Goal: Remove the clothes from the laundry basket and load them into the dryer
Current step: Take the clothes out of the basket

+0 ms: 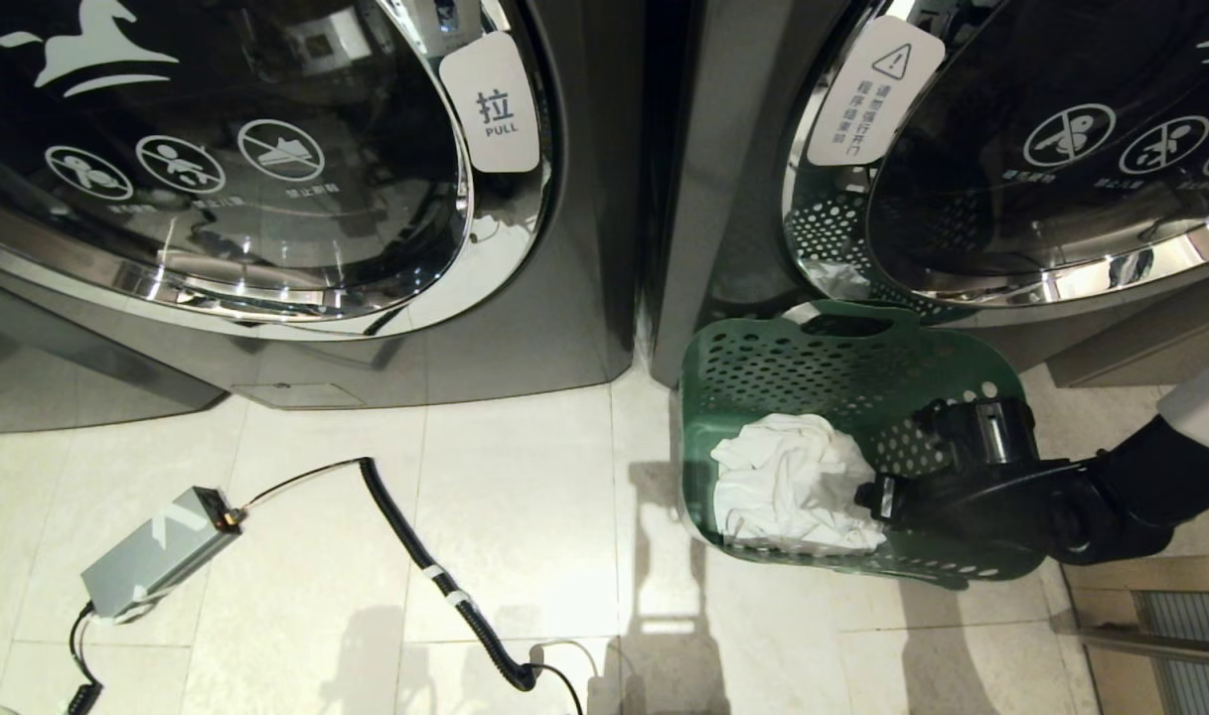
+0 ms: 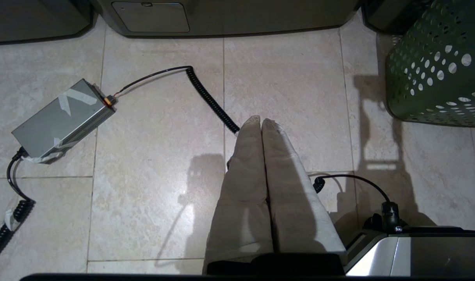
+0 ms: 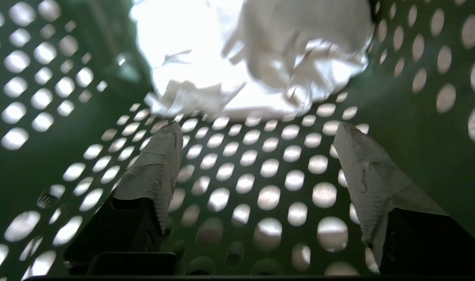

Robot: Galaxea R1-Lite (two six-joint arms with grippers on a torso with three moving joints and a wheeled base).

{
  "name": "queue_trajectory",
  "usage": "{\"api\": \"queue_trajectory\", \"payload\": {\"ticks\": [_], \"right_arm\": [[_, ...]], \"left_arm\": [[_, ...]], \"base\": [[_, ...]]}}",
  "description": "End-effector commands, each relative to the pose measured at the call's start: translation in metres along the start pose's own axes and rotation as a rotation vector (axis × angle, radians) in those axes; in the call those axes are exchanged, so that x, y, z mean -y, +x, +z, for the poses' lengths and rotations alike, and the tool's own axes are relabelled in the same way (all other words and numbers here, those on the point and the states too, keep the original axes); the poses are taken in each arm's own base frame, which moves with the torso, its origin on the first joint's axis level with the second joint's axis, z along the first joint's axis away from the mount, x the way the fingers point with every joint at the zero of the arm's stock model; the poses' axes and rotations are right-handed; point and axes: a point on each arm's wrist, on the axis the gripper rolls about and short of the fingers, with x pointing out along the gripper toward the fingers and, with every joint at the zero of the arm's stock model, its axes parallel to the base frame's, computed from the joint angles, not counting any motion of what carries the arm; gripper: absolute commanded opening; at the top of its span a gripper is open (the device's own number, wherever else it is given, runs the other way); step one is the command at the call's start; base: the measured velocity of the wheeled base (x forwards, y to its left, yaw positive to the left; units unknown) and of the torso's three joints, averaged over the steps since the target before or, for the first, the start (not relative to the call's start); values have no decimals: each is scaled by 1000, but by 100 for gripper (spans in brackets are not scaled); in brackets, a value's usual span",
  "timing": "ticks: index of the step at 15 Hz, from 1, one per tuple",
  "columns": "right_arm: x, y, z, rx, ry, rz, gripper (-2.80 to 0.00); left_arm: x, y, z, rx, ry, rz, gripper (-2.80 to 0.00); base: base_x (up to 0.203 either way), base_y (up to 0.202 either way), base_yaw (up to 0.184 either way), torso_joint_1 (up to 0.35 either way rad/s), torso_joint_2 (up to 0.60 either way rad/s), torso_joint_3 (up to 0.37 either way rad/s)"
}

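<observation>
The dark green laundry basket (image 1: 842,357) stands on the tiled floor against the right-hand front-loading machine (image 1: 1061,149). A crumpled white garment (image 1: 793,482) lies in the basket's left half. My right arm reaches in from the right, and my right gripper (image 1: 887,494) sits just beside the garment. Seen from the right wrist, the right gripper (image 3: 257,125) is open over the perforated basket floor (image 3: 260,171) with nothing between its taped fingers; the white garment (image 3: 260,58) lies just beyond the tips. My left gripper (image 2: 260,119) hangs shut and empty over the tiles, left of the basket (image 2: 436,70).
A second machine with a "PULL" tag (image 1: 490,104) stands on the left. On the floor lie a grey power box (image 1: 157,551) and its coiled black cable (image 1: 435,576). A corner of my base (image 2: 417,253) shows near the left gripper.
</observation>
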Motion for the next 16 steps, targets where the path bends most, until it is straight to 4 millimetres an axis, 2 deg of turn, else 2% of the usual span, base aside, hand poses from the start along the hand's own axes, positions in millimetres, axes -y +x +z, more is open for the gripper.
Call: {"api": "queue_trajectory", "payload": {"ticks": [1, 4, 6, 8, 16], "right_arm": [[2, 27, -3, -14, 1, -26, 0], [-3, 55, 13, 46, -4, -33, 0], [-3, 77, 16, 68, -8, -59, 0], [-2, 95, 11, 69, -25, -98, 0], [-4, 134, -10, 62, -80, -204, 0]], "left_arm": [[0, 0, 0, -1, -1, 1, -280], [0, 0, 0, -1, -1, 1, -280], [0, 0, 0, -1, -1, 0, -280], [0, 0, 0, -1, -1, 0, -280], [0, 0, 0, -1, -1, 1, -280]], "base": [[0, 0, 0, 0, 0, 0], [0, 0, 0, 0, 0, 0], [0, 0, 0, 0, 0, 0], [0, 0, 0, 0, 0, 0], [0, 0, 0, 0, 0, 0]]}}
